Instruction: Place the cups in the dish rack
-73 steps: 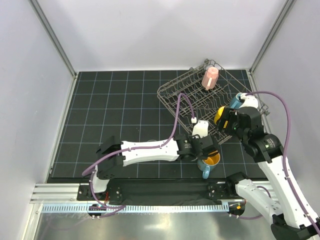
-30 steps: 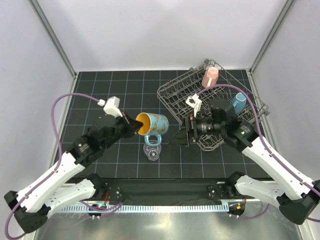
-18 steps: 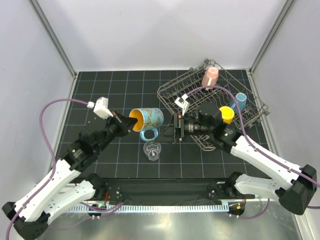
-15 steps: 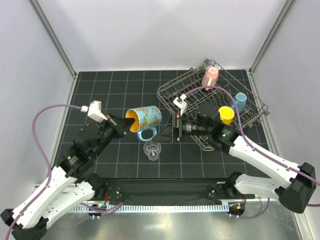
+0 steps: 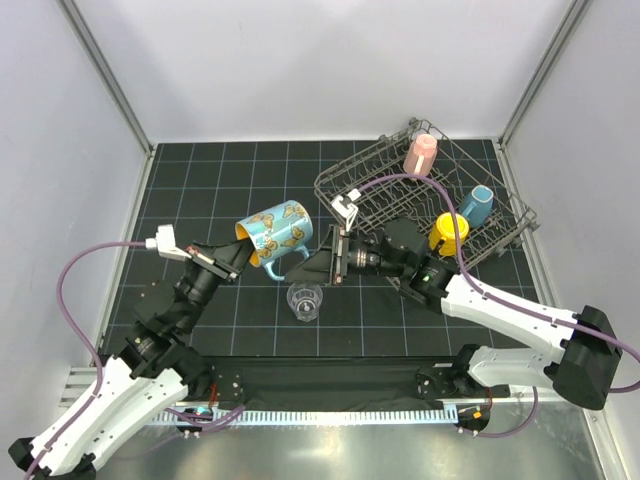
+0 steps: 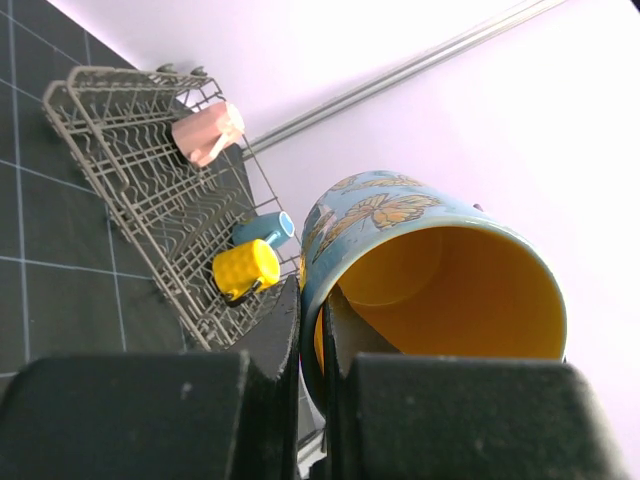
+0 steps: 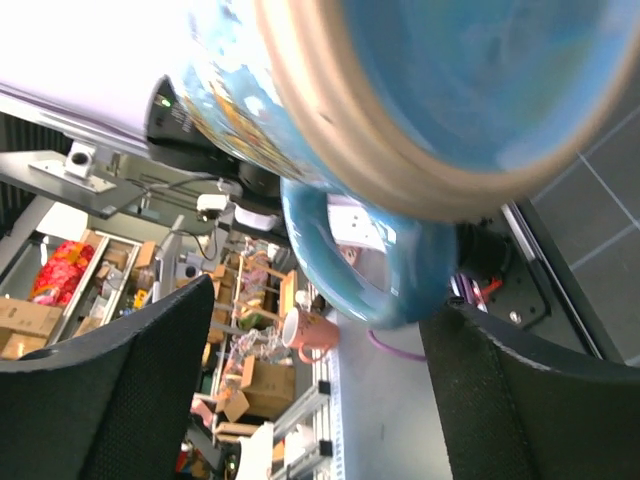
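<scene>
My left gripper (image 5: 243, 250) is shut on the rim of the blue butterfly mug (image 5: 275, 232) and holds it tilted above the table. In the left wrist view the jaws (image 6: 312, 320) pinch the wall of this mug (image 6: 430, 260), which is orange-yellow inside. My right gripper (image 5: 326, 268) is open beside the mug, and its handle (image 7: 370, 270) lies between the spread fingers (image 7: 100, 400). The clear tumbler (image 5: 305, 300) stands on the table. The dish rack (image 5: 400, 195) holds the pink cup (image 5: 420, 155), the yellow mug (image 5: 447, 232) and a blue mug (image 5: 476, 205).
White walls with metal posts close in the black gridded table (image 5: 200, 190). The rack (image 6: 130, 180) sits at the far right. Purple cables loop over both arms.
My left arm has drawn back to the left, carrying the butterfly mug up and leftward. My right gripper has left the rack, followed the mug to the left and stayed open.
</scene>
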Action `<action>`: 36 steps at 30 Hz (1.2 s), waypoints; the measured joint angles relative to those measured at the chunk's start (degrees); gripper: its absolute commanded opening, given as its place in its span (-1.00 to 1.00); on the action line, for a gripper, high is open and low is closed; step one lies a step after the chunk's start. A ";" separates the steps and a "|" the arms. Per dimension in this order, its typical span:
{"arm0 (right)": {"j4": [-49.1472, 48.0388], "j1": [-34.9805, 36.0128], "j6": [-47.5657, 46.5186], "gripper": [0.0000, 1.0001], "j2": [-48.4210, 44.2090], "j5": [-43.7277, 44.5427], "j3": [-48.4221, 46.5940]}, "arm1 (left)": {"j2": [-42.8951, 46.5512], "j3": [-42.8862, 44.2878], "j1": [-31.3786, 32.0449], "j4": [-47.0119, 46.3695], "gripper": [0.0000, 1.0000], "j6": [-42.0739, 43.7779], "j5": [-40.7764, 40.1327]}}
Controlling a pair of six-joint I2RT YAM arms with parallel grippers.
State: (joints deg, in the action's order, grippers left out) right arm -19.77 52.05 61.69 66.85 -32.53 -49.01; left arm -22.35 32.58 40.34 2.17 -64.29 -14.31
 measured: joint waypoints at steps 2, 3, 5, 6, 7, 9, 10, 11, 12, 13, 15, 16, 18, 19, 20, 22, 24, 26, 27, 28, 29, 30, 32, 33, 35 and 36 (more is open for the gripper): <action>-2.54 0.48 1.42 0.53 0.13 1.38 0.50 | 0.04 -1.09 0.00 -1.42 -0.99 -1.03 0.46; -3.54 0.63 1.88 0.50 0.13 1.97 0.72 | 0.15 -1.62 0.00 -2.03 -0.99 -1.77 0.63; -5.11 0.68 2.80 0.45 0.17 3.28 1.11 | 0.37 -2.47 0.00 -3.48 -0.99 -2.95 0.90; -5.53 0.68 3.13 0.37 0.20 3.87 1.14 | 0.63 -3.04 0.00 -4.17 -0.99 -3.50 1.03; -5.90 0.68 3.30 0.34 0.20 4.31 1.14 | 0.96 -3.52 0.00 -4.76 -0.99 -4.26 1.11; -6.86 0.68 3.85 0.26 0.44 5.14 1.14 | 1.66 -4.20 0.00 -5.77 -0.99 -4.83 1.40; -7.28 0.68 4.17 0.23 0.66 5.46 1.14 | 1.92 -4.35 0.00 -5.99 -0.99 -4.96 1.51; -7.89 0.68 4.46 0.21 1.01 5.88 1.09 | 2.19 -4.52 0.00 -6.14 -0.99 -5.07 1.68; -8.39 0.70 4.66 0.17 1.44 6.23 1.05 | 2.45 -4.70 0.00 -6.29 -0.99 -5.20 1.88; -8.81 0.72 4.74 0.15 1.90 6.54 0.98 | 2.73 -4.85 0.00 -6.45 -0.99 -5.29 1.99; -9.31 0.72 5.03 0.11 2.95 6.99 0.81 | 3.08 -5.03 0.00 -6.62 -0.99 -5.33 2.23; -9.42 0.72 5.29 0.08 3.54 7.17 0.63 | 3.15 -5.07 0.00 -6.69 -0.99 -5.35 2.34; -9.92 0.72 5.73 -0.07 4.76 7.06 0.28 | 3.17 -5.14 -0.07 -6.69 -0.99 -5.46 2.27; -10.05 0.79 5.97 -0.16 5.38 7.02 -0.09 | 3.17 -5.22 -0.26 -6.71 -0.99 -5.66 2.12; -10.19 0.90 6.10 -0.18 6.03 6.91 -0.48 | 3.17 -5.27 -0.35 -6.73 -0.99 -5.81 2.01; -10.23 1.16 6.29 -0.20 6.99 6.80 -1.25 | 2.97 -5.44 -0.48 -6.91 -0.99 -6.19 1.60; -10.25 1.25 6.43 -0.21 7.50 6.64 -1.73 | 2.73 -5.51 -0.63 -7.34 -0.99 -6.38 1.44; -10.29 1.25 6.47 -0.24 7.69 6.67 -2.19 | 2.54 -5.53 -0.74 -8.02 -0.99 -6.60 1.22; -10.58 1.25 6.51 -0.28 7.78 6.67 -2.32 | 2.45 -5.57 -0.74 -8.50 -0.99 -6.82 1.16; -10.69 1.25 6.58 -0.36 7.78 6.67 -2.45 | 2.36 -5.68 -0.76 -8.96 -0.99 -6.91 1.07; -10.86 1.25 6.62 -0.45 7.78 6.69 -2.58 | 2.36 -5.84 -0.76 -9.27 -0.99 -7.19 1.03; -11.10 1.25 6.67 -0.52 7.78 6.67 -2.67 | 2.36 -6.05 -0.76 -9.53 -0.99 -7.32 0.94; -11.43 1.36 7.45 -0.85 7.80 6.49 -2.91 | 2.36 -6.69 -0.79 -10.51 -0.99 -7.74 0.87; -11.41 1.38 7.32 -0.92 7.80 6.54 -3.08 | 2.40 -7.06 -0.79 -11.06 -0.99 -8.20 0.85; -11.47 1.38 7.19 -0.92 7.80 6.54 -3.17 | 2.67 -7.67 -0.81 -12.15 -0.99 -8.85 0.87; -11.43 1.46 7.13 -0.92 7.80 6.60 -3.17 | 2.93 -8.09 -0.81 -12.26 -0.99 -9.25 0.85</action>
State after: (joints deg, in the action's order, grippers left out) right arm -31.20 53.52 68.82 74.65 -25.93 -52.18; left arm -19.42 24.49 39.53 -10.09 -73.54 -13.45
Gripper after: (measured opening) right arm 0.279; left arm 0.033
